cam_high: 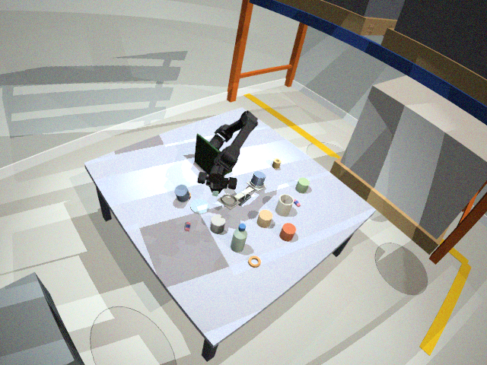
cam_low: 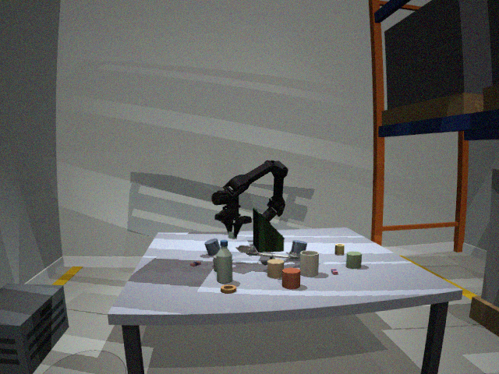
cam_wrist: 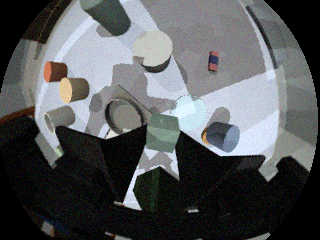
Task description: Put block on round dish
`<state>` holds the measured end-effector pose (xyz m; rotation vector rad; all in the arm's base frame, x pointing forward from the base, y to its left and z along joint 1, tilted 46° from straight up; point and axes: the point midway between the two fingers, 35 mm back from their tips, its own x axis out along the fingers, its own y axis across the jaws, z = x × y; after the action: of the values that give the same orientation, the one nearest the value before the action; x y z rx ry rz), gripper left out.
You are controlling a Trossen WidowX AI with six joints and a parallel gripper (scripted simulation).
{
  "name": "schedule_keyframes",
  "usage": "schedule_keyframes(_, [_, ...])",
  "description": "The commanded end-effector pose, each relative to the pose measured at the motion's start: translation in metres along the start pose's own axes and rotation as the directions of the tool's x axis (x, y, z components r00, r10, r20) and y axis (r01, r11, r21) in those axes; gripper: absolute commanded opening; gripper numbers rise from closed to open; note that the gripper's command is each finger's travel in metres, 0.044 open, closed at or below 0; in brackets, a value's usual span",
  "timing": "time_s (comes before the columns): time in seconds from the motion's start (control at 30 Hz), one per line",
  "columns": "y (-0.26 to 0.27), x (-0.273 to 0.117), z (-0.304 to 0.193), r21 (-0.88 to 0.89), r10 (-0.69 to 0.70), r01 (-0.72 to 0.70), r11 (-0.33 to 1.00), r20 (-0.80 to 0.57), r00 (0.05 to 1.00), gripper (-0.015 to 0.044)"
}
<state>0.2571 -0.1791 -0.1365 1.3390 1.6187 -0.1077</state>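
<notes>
My gripper (cam_high: 215, 192) (cam_low: 231, 234) (cam_wrist: 162, 130) is shut on a pale green block (cam_high: 214, 193) (cam_low: 231, 234) (cam_wrist: 163, 132), held in the air. In the wrist view the block shows between the empty pan and the pale blue round dish (cam_high: 198, 206) (cam_wrist: 189, 114). The balance's near pan (cam_high: 228, 201) (cam_wrist: 124, 115) holds no cup. One blue-grey cup (cam_high: 258, 179) (cam_low: 299, 246) stands on the other end. The second blue-grey cup (cam_high: 182, 192) (cam_low: 211, 246) (cam_wrist: 225, 137) is off the balance, tilted, beside the dish, with something orange partly under it. No cup is above the dish.
A dark green panel (cam_high: 205, 153) (cam_low: 266, 233) (cam_wrist: 150, 190) stands beside the arm. A grey cylinder (cam_high: 218, 224) (cam_wrist: 153, 49) stands near the dish. Also around are a bottle (cam_high: 238, 239) (cam_low: 224, 266), a beige mug (cam_high: 284, 205) (cam_low: 309, 263) and an orange ring (cam_high: 253, 265) (cam_low: 228, 288).
</notes>
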Motion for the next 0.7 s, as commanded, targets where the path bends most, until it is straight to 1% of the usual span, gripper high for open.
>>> schedule_keyframes(0.0, [-0.028,0.021,0.0,0.0,-0.003,0.003,1.0,-0.006,1.0,0.0])
schedule_keyframes(0.3, [-0.072,0.055,-0.006,0.0,-0.003,0.003,1.0,-0.008,1.0,0.0])
schedule_keyframes(0.5, [-0.073,0.059,-0.006,0.0,-0.002,0.002,1.0,-0.008,1.0,0.0])
schedule_keyframes(0.67, [-0.072,0.082,-0.006,-0.001,-0.002,0.002,1.0,-0.008,1.0,0.0])
